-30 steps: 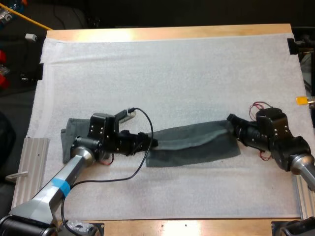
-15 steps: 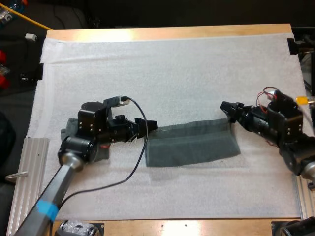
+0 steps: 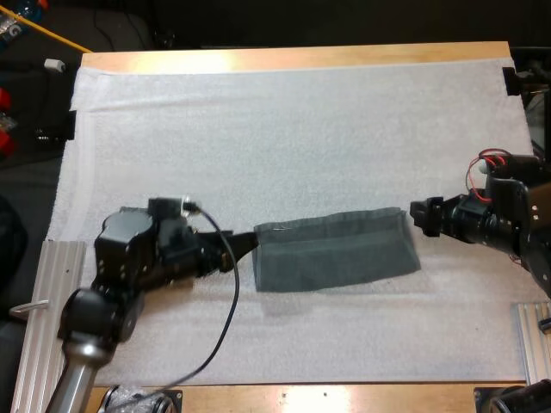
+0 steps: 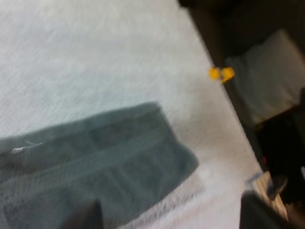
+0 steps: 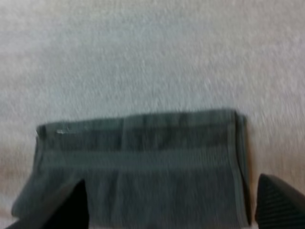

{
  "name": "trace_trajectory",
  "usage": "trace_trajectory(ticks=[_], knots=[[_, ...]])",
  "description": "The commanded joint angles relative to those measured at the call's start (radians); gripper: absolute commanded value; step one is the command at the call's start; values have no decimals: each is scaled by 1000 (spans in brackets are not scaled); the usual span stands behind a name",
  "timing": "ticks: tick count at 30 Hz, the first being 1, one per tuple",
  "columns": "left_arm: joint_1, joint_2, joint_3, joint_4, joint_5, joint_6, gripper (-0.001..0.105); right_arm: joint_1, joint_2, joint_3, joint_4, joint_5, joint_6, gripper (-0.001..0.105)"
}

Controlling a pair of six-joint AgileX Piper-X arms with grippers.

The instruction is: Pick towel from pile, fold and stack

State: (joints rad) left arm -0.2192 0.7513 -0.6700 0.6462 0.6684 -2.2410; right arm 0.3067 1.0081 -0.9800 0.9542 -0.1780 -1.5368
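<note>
A dark grey-green towel lies flat on the white mat as a long folded band, slightly right of centre. My left gripper hovers just off the towel's left end, fingers apart and holding nothing. My right gripper stands a short way off the towel's right end, also open. In the left wrist view the towel lies ahead of my two spread fingers. The right wrist view looks across the towel, with a finger on each side and clear of the cloth.
The white mat is bare beyond the towel. Ribbed metal rails sit at the table's left and right front edges. The wooden table edge runs along the far side.
Both grippers have let go of the towel's ends and drawn back, the left toward the left, the right toward the right. The towel has settled flat.
</note>
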Motion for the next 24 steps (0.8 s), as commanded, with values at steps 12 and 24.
trace_trajectory(ticks=[12, 24], knots=[[1, -255, -10, 276, -52, 26, 58, -5, -3, -9, 99, 20, -56, 70], [1, -287, -10, 299, -52, 26, 58, -184, 147, -6, 56, 16, -85, 70]])
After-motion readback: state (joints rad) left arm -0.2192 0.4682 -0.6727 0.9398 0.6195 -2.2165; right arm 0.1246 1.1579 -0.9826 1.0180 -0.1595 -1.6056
